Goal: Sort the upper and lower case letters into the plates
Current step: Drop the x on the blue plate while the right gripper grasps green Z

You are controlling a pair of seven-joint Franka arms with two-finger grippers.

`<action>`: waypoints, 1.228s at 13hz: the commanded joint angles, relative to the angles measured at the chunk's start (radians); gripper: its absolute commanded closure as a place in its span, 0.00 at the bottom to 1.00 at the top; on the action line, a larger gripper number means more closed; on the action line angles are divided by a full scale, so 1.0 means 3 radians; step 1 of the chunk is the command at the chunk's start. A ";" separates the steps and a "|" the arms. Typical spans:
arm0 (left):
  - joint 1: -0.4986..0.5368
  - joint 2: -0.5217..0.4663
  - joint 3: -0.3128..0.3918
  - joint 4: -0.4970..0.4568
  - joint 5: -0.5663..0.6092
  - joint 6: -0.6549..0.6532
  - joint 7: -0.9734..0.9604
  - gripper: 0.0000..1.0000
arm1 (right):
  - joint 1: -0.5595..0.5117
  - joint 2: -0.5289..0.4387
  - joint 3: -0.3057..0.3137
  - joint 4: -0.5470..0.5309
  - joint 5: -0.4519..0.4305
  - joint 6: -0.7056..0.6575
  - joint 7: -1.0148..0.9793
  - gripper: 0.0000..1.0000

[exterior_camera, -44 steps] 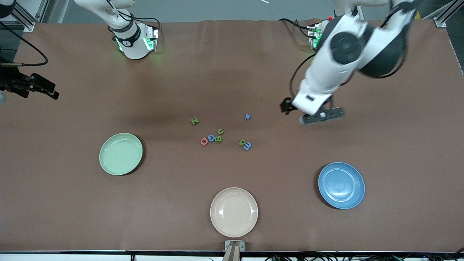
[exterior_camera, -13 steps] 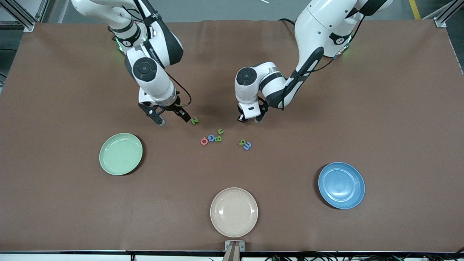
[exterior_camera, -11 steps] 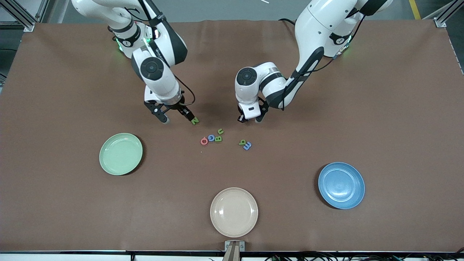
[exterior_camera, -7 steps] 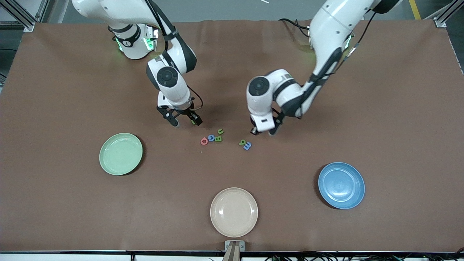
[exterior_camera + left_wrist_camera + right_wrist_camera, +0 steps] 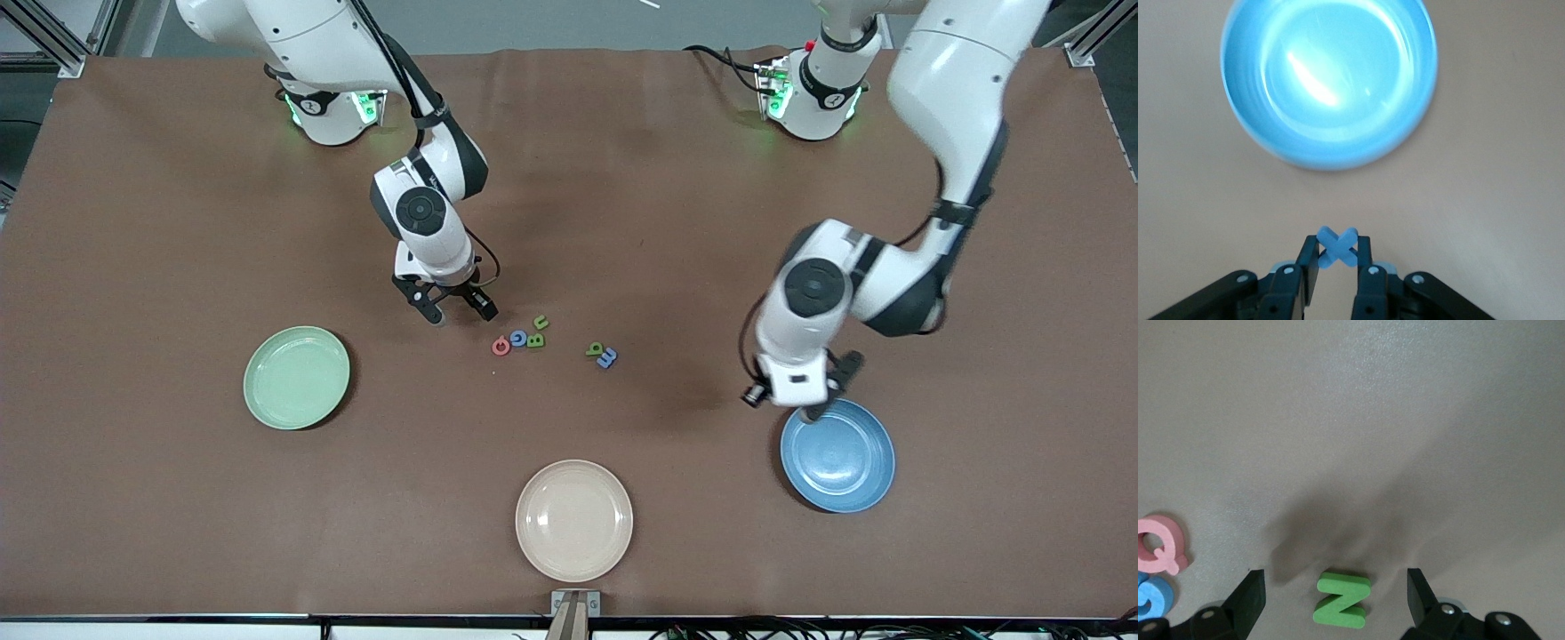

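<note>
My left gripper (image 5: 803, 409) is shut on a small blue letter x (image 5: 1337, 247) and hangs over the table just beside the rim of the empty blue plate (image 5: 837, 454) (image 5: 1331, 80). My right gripper (image 5: 458, 311) (image 5: 1335, 583) stands open low over a green Z (image 5: 1342, 599), one finger on each side, not touching it. The front view hides the Z under that hand. Beside it lie a pink Q (image 5: 500, 346) (image 5: 1159, 543), a blue letter (image 5: 517, 338), a green B (image 5: 535, 340) and a green u (image 5: 540, 322). A green letter (image 5: 595, 350) and a blue m (image 5: 607, 358) lie together. The mint plate (image 5: 296, 377) is empty.
An empty beige plate (image 5: 573, 520) sits near the table's front edge, between the two other plates. Both arms' bases stand along the table's back edge. Brown table surface lies open around the plates.
My left arm has carried the blue x away from the letters to the blue plate's rim. My right gripper has slid over the green Z and now straddles it.
</note>
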 commanded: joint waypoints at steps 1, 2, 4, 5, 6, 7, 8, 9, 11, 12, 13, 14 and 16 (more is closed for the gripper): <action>0.0298 0.0246 -0.0047 0.0223 0.0108 -0.0013 0.0575 0.99 | 0.0036 0.0029 -0.0017 0.0031 0.0018 -0.0014 0.0061 0.16; 0.0391 0.0358 -0.0047 0.0274 0.0184 0.0012 0.0734 0.99 | 0.0041 0.0029 -0.0017 0.0031 0.0018 -0.0019 0.0061 0.24; 0.0458 0.0589 -0.0042 0.0412 0.0358 0.0104 0.0817 0.84 | 0.0071 0.0029 -0.0017 0.0021 0.0023 -0.0039 0.0061 0.38; 0.0483 0.0666 -0.0042 0.0438 0.0435 0.0120 0.0848 0.50 | 0.0071 0.0029 -0.0012 0.0021 0.0023 -0.0044 0.0061 0.46; 0.0514 0.0677 -0.0037 0.0438 0.0456 0.0125 0.0848 0.08 | 0.0071 0.0029 -0.0012 0.0021 0.0023 -0.0044 0.0061 0.55; 0.0525 0.0636 -0.0042 0.0438 0.0451 0.0125 0.0838 0.00 | 0.0071 0.0029 -0.0012 0.0021 0.0023 -0.0044 0.0061 0.67; 0.0469 0.0605 -0.0083 0.0438 0.0446 0.0105 0.0802 0.00 | 0.0071 0.0029 -0.0012 0.0021 0.0023 -0.0044 0.0061 0.75; 0.0398 0.0595 -0.0169 0.0438 0.0410 0.0074 0.0772 0.00 | 0.0077 0.0024 -0.0012 0.0021 0.0023 -0.0049 0.0061 0.90; 0.0341 0.0544 -0.0419 0.0428 0.0405 -0.0013 0.0761 0.00 | 0.0071 -0.0027 -0.0017 0.0006 0.0023 -0.0115 0.0051 1.00; 0.0341 0.0549 -0.0583 0.0423 0.0405 -0.0028 0.0756 0.01 | 0.0041 -0.0144 -0.0022 -0.0005 0.0023 -0.0232 0.0000 1.00; 0.0280 0.0549 -0.0660 0.0422 0.0405 -0.0039 0.0700 0.03 | -0.0020 -0.0312 -0.0037 -0.0005 0.0023 -0.0385 -0.0061 1.00; 0.0143 0.0559 -0.0671 0.0428 0.0405 -0.0039 0.0593 0.04 | -0.0152 -0.0521 -0.0052 0.0011 0.0013 -0.0579 -0.0249 1.00; -0.0240 0.0610 -0.0646 0.0463 0.0405 -0.0039 0.0252 0.07 | -0.0581 -0.0742 -0.0052 0.0016 0.0013 -0.0653 -0.0887 1.00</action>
